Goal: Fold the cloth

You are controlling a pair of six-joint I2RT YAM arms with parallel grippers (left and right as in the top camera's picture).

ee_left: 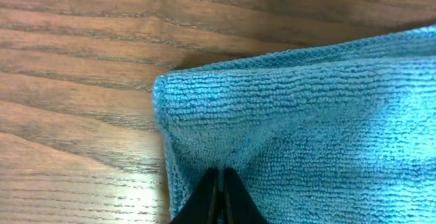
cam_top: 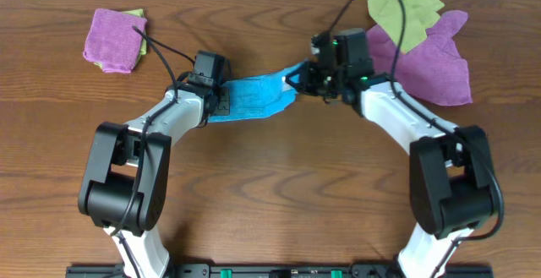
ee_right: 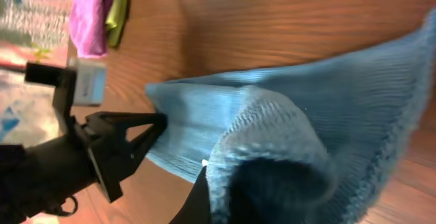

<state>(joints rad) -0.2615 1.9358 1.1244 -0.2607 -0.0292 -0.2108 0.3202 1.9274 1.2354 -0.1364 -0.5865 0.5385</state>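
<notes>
The sky-blue cloth (cam_top: 254, 96) lies folded on the wooden table between my two arms. My left gripper (cam_top: 220, 102) is shut on the cloth's left edge. In the left wrist view its black fingertips (ee_left: 212, 183) pinch a ridge of the cloth (ee_left: 306, 115) near a corner. My right gripper (cam_top: 296, 80) is shut on the right end and holds it raised off the table. In the right wrist view the cloth (ee_right: 272, 122) drapes over my right gripper (ee_right: 218, 186) and hides most of its fingers. The left gripper (ee_right: 146, 132) shows there too, at the cloth's far edge.
A folded purple cloth (cam_top: 112, 40) on a yellow-green one (cam_top: 135, 14) lies at the back left. A loose purple cloth (cam_top: 431, 58) and a yellow-green cloth (cam_top: 406, 9) lie at the back right, just behind my right arm.
</notes>
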